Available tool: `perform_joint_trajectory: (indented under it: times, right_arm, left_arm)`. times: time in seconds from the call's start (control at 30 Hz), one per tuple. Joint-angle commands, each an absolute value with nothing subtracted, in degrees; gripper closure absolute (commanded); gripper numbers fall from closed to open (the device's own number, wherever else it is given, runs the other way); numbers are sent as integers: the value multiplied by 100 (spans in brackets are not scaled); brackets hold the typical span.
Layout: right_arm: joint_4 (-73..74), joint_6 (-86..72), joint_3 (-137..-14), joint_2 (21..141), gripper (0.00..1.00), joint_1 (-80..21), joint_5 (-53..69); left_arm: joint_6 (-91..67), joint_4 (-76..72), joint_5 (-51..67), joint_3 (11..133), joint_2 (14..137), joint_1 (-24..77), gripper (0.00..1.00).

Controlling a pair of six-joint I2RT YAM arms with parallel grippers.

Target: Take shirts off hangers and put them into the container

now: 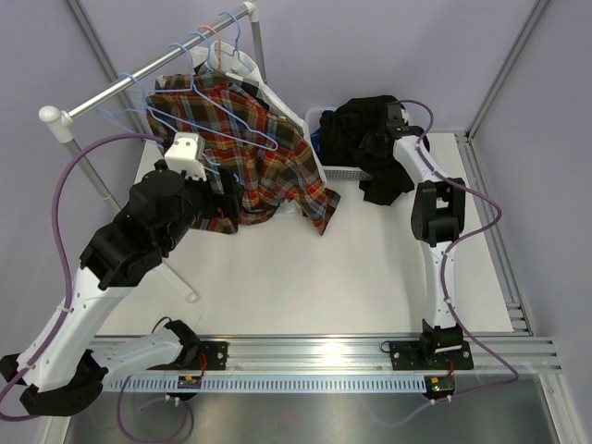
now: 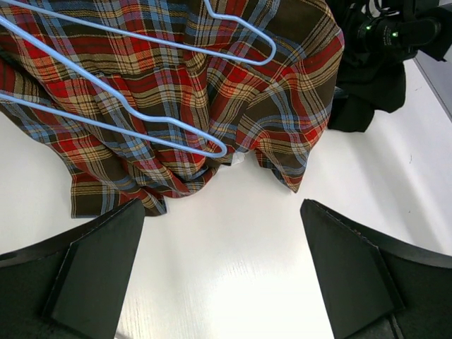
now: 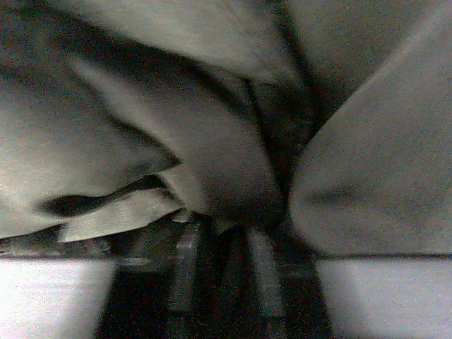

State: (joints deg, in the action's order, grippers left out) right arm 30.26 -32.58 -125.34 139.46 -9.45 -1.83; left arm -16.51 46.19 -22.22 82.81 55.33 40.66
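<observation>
While the left claw (image 2: 220, 236) is hanging wide open and empty well above the white surface (image 1: 351, 268), a red-orange plaid shirt (image 1: 259, 171) is drooping from the white-capped metal rail (image 1: 139, 79) at the back left. Its lower hem is lying crumpled on the surface below the spread fingers (image 2: 92, 268). Thin light blue wire hangers (image 1: 268, 143) are lying against the front of the plaid cloth, their hooks reaching up to the rail, where a pinkish hanger (image 1: 213, 32) is also hanging.

At the back right, the right arm is reaching into a large plain black shirt (image 1: 365, 129). That shirt is heaping over the whitish perforated plastic laundry basket (image 1: 340, 170), with one black fold spilling over the basket's near rim onto the surface. The right claw (image 1: 390, 118) is sitting buried in the dark cloth. Its wrist camera is showing folds of fabric pressed close, and its jaws are slightly parted.
</observation>
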Motion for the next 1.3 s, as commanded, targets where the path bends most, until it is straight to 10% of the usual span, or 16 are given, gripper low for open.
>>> perform_joint_trajectory:
  times: [0.0,0.3,0.77,1.27]
  right_arm:
    - [3824,-2911,-12209,13353,52,-721,-159]
    - [3094,-2021,-11867,11226,8,-616,149]
    - [-778,-3322,-5770,8904,6,844,1977]
    - [-3138,-3823,-5097,10045,5,1011,2540]
  left_arm:
    - [-1705,4298,-2171,8253,5528,4052,1]
    - [-1565,4289,-2013,8490,5695,4052,1]
    - [-1468,4280,-1890,8201,5555,4052,1]
    - [-1468,4280,-2048,7858,5177,4052,1]
